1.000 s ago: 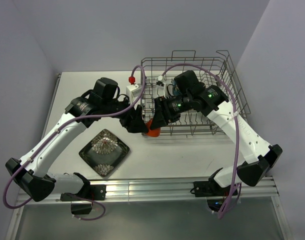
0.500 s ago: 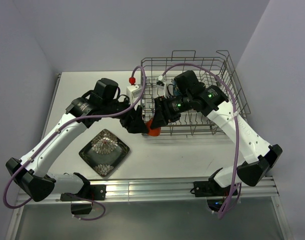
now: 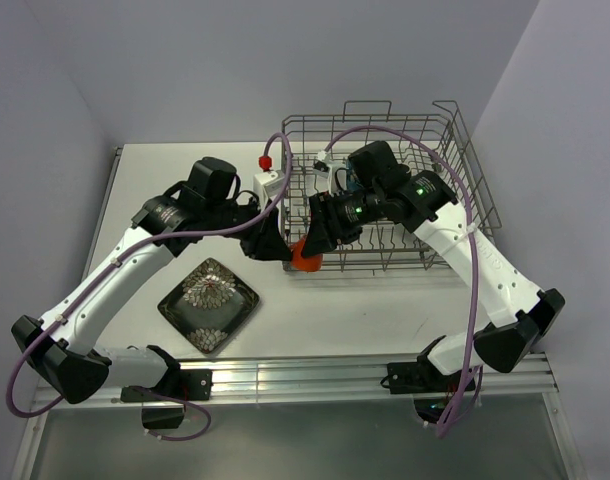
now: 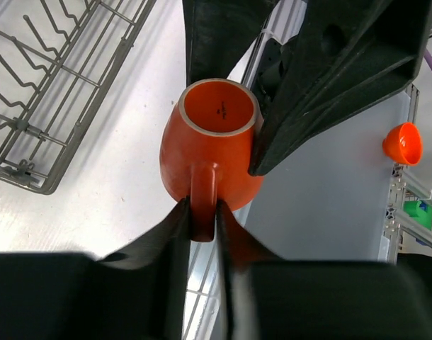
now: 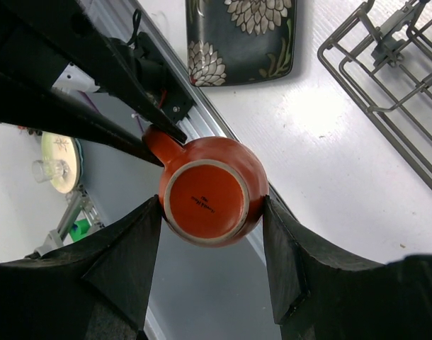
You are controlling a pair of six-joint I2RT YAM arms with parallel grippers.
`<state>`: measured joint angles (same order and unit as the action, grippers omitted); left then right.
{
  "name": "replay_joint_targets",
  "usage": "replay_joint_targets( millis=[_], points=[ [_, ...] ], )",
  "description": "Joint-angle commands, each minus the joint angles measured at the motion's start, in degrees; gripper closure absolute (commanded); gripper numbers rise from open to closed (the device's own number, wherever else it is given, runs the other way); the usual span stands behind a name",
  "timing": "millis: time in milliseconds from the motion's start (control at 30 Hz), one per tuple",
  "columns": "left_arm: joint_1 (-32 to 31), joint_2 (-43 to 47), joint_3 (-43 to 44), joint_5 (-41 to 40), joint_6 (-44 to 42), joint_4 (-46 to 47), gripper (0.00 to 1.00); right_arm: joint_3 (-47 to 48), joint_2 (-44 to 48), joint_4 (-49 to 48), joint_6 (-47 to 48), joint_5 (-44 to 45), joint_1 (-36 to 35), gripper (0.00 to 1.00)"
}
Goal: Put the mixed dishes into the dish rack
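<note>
The small orange cup (image 3: 305,258) hangs in the air just off the near left corner of the dish rack (image 3: 471,170), between both grippers. My left gripper (image 4: 203,221) is shut on the cup's handle (image 4: 204,205), with the cup's mouth (image 4: 217,106) facing this camera. My right gripper (image 5: 210,204) is shut on the cup's round body (image 5: 209,191), one finger on each side, the base facing its camera. The dark square plate (image 3: 207,305) with silvery leaves lies flat on the table to the left. Other dishes show at the sides of my wrist views.
A small white camera with a red cable plug sits on my left arm. The grey wire rack (image 4: 57,92) has rows of upright tines. An aluminium rail (image 3: 315,375) runs along the table's near edge.
My left gripper has shut on the cup's handle; it stood open around it before. The cup and right arm have barely moved.
</note>
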<state>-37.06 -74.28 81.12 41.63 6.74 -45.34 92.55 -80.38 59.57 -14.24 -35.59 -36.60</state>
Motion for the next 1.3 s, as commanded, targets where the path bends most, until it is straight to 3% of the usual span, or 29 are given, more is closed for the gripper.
replay_joint_targets(
  millis=[0,100,300,433,467,533,733,1267],
  points=[
    [-0.1,1.2,-0.2,1.5,-0.7,2.0,0.82,2.1,1.1,-3.1,-0.5,-3.0,-0.5,1.0],
    [0.0,1.2,-0.2,2.2,-0.6,2.0,1.0,2.6,0.8,-3.1,-0.2,-3.2,-0.4,1.0],
    [0.0,1.4,-0.1,2.3,-0.9,2.2,1.0,4.8,-0.9,-2.0,0.6,-4.2,-0.4,1.0],
    [0.0,2.1,-0.1,2.2,-1.6,2.0,1.0,5.7,-1.9,-0.8,2.3,-7.6,-0.4,0.58],
    [0.0,2.1,0.0,2.3,-1.7,1.8,1.0,5.6,-1.8,-0.8,2.4,-8.7,-0.5,0.52],
    [-0.1,2.2,0.1,2.7,-1.6,1.7,1.0,5.3,-1.4,-0.9,2.5,-10.4,-0.5,0.41],
    [0.0,2.6,0.2,3.8,-1.7,1.7,1.0,2.4,-0.5,-1.8,2.7,-14.6,-0.6,0.28],
    [0.0,3.1,0.0,5.0,-1.4,1.8,1.0,0.3,-1.4,-1.4,3.2,-16.0,-3.6,0.23]
  ],
)
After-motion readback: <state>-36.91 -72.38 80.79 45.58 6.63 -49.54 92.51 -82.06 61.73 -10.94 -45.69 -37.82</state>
